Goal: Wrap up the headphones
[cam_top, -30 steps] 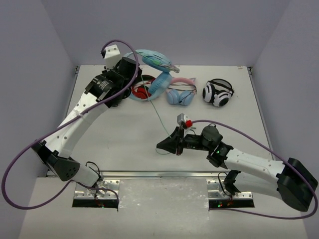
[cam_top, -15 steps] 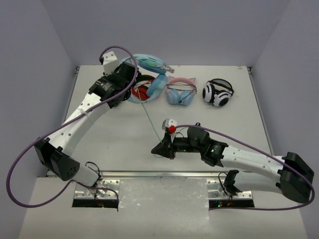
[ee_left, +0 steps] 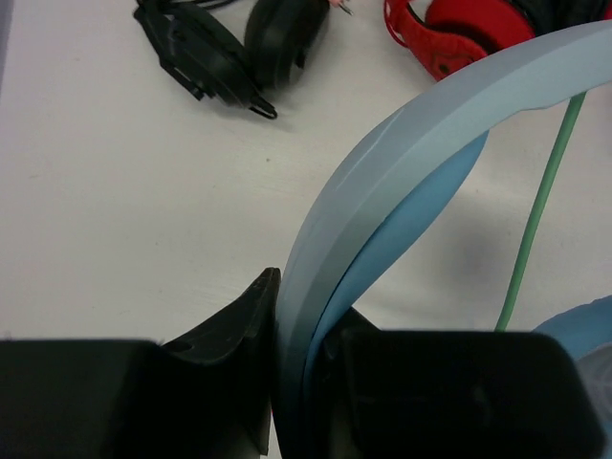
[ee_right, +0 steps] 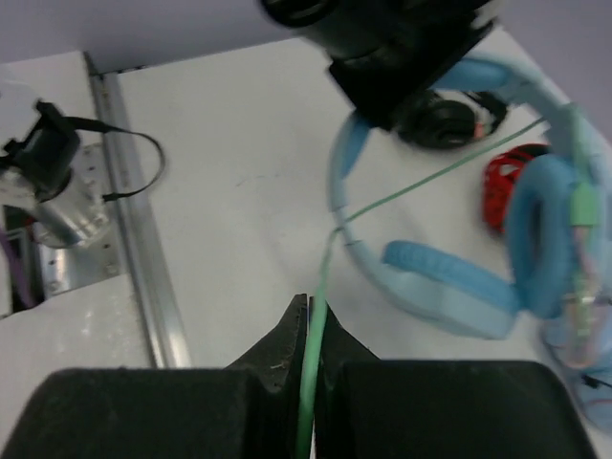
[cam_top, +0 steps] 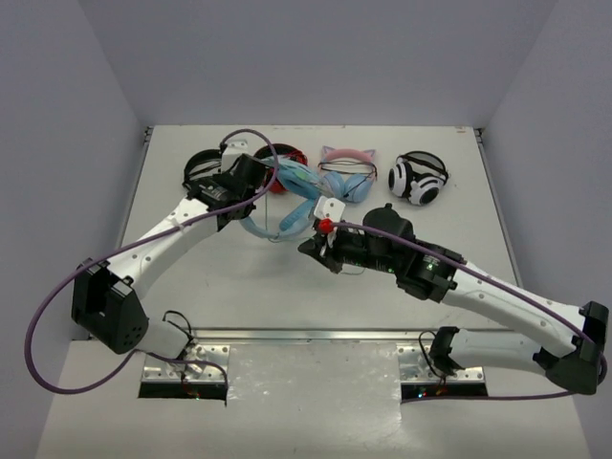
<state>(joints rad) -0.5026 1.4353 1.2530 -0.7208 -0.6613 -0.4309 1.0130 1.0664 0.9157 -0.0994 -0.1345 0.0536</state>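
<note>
Clamping the headphones [cam_top: 295,212] by their headband toward the back of the surface [cam_top: 249,287], the left hand [ee_left: 306,320] seems to anchor them so the right hand [ee_right: 313,320], pinched tight on the pale-green cable [ee_right: 430,177], can pull it taut for winding.

no readable text, no labels, no brands, no numbers, no signs in any view

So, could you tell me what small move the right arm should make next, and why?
Probably swing the right gripper across the headphones to lay a loop: it pinches the cable, and the left gripper clamps the headband.
</note>
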